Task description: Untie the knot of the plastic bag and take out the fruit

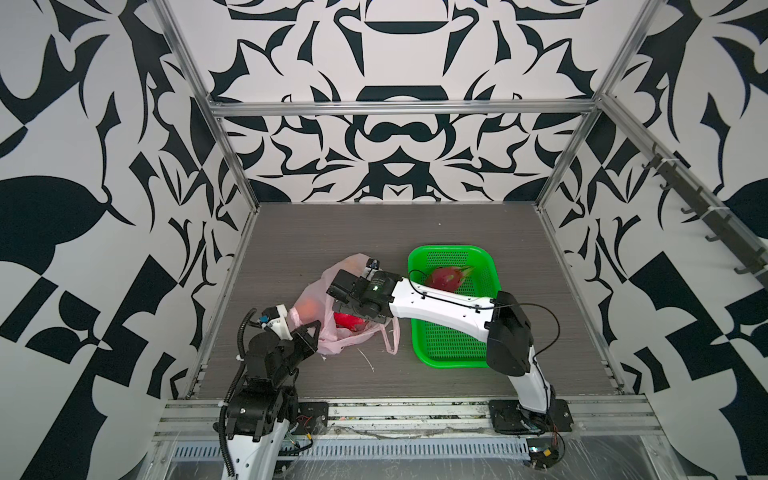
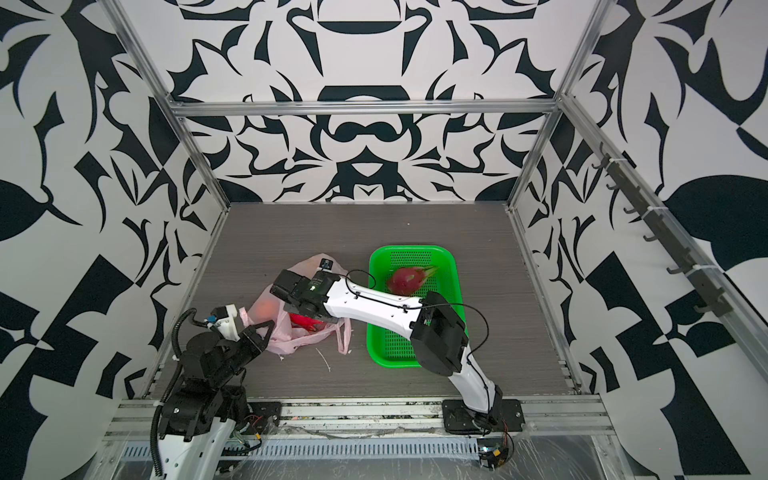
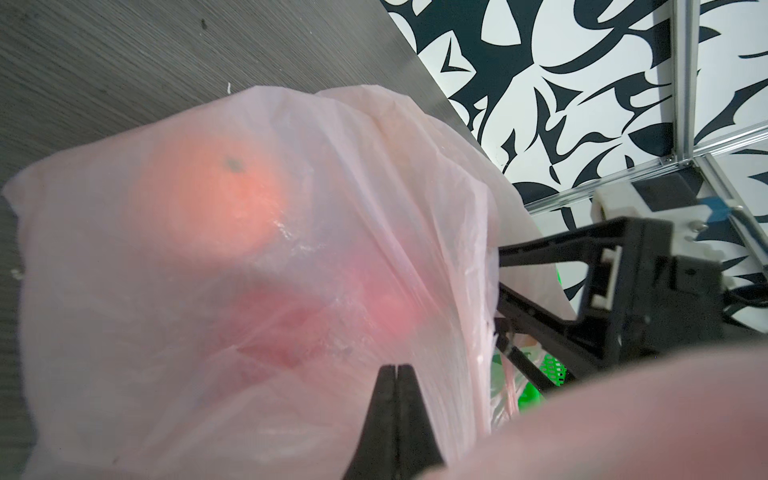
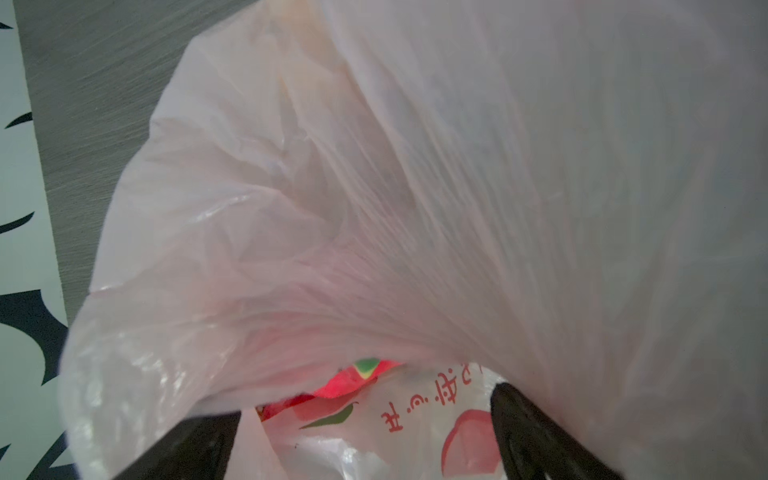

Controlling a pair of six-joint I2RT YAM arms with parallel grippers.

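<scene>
Left fingers (image 3: 384, 407) are pressed together right at the plastic bag (image 1: 316, 286), right fingers (image 4: 536, 432) are spread wide in its open mouth, and I see red fruit (image 4: 353, 380) inside.

We saw a pink plastic bag (image 4: 374, 187) printed red, a green basket (image 1: 449, 250), a grey desk (image 1: 332, 232), black-and-white patterned walls (image 1: 395, 158).

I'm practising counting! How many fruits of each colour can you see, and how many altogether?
Pink fruit, in the green basket: 1
Orange fruit, showing through the pink bag: 1
Red fruit, at the bag's open mouth: 1
Total: 3 clear to see; the bag may hide more.
</scene>
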